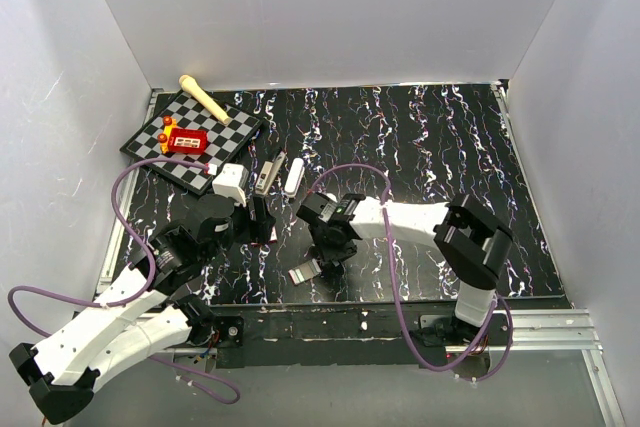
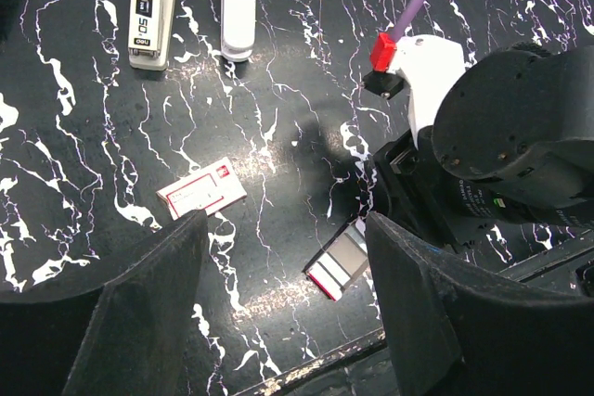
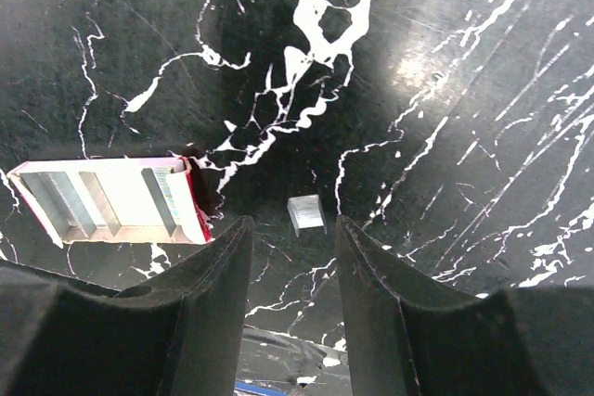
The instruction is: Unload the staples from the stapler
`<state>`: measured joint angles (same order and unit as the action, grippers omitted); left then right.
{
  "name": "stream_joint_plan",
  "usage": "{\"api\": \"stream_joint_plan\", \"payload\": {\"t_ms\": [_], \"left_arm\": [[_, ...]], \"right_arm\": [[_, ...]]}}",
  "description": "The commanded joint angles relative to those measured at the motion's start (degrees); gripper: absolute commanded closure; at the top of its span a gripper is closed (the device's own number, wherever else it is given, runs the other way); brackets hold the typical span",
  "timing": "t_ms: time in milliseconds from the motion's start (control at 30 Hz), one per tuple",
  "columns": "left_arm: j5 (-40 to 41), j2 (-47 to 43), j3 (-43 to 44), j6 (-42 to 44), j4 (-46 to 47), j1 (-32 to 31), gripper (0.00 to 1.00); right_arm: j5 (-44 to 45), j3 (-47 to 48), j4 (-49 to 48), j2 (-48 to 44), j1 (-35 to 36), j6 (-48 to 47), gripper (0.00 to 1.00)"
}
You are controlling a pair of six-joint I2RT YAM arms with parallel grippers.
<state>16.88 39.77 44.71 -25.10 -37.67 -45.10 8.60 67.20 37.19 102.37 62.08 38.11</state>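
Note:
The stapler, slim and grey-silver, lies on the black marbled table; in the left wrist view it lies at the top left, well ahead of my fingers. A short silvery strip of staples lies on the table just ahead of my right gripper, roughly between its fingertips and untouched. The right gripper is open and empty. My left gripper is open and empty, raised over the table, and it sits near the stapler's near end.
A white stick lies beside the stapler. A red-and-white box sleeve and its open tray lie near the front edge; the tray is left of my right fingers. A chessboard with a red item and a wooden pestle sit at the back left.

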Motion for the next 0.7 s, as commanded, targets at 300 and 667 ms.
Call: {"api": "stream_joint_plan", "payload": {"t_ms": [300, 667], "left_arm": [[-1.9, 0.5, 0.2, 0.8, 1.3, 1.3, 0.32], [-2.3, 0.4, 0.1, 0.8, 1.4, 1.7, 0.31]], "right_arm": [[-2.0, 5.0, 2.1, 3.5, 0.0, -2.1, 0.52], [-2.3, 5.0, 2.7, 3.6, -0.2, -1.9, 0.54]]}}
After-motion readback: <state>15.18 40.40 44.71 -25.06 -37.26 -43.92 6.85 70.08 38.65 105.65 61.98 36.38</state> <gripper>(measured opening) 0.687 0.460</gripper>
